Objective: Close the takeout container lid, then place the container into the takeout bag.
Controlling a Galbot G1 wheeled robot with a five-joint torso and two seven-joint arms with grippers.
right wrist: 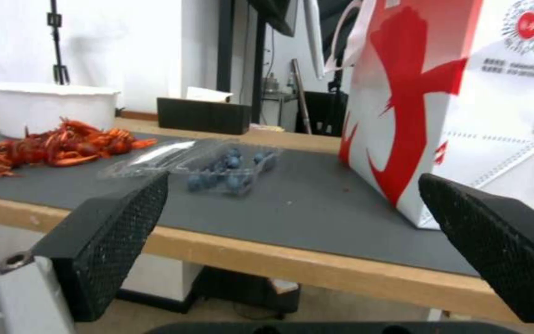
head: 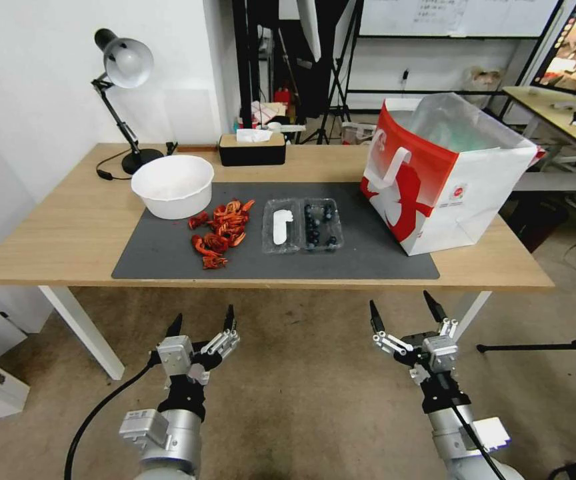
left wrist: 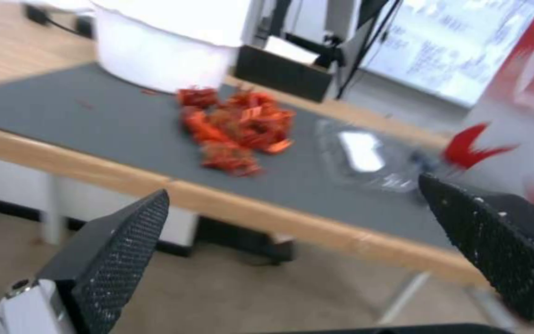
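Head view puts the takeout container (head: pixel 303 225) lying open and flat on the dark mat (head: pixel 168 263), near the middle of the tabletop (head: pixel 68 227). Both claws are held higher than the tabletop and in front of its near edge, fingers spread wide and grasping nothing: the left claw (head: pixel 201 321) and the right claw (head: pixel 403 311).

From the left claw the container lies at about one o'clock; from the right claw, at about eleven o'clock. The two stand about equally far from it, so neither arm is clearly nearer. The lid (head: pixel 281 225), with its white label, is the half on the left claw's side; the berry-filled half is on the right claw's side. Opened out, the pair's long axis runs from nine to three o'clock, and the hinge between them from twelve to six. My judgement: the lid has to fold over toward three o'clock.

The takeout bag (head: pixel 445 177) stands upright at three o'clock from the container, mouth open, near but apart from it.

Count: one container, one bag, one white bowl (head: pixel 173 185), one heap of red crayfish (head: pixel 220 232), one desk lamp (head: pixel 123 80), one black tissue box (head: pixel 252 149), two claws.
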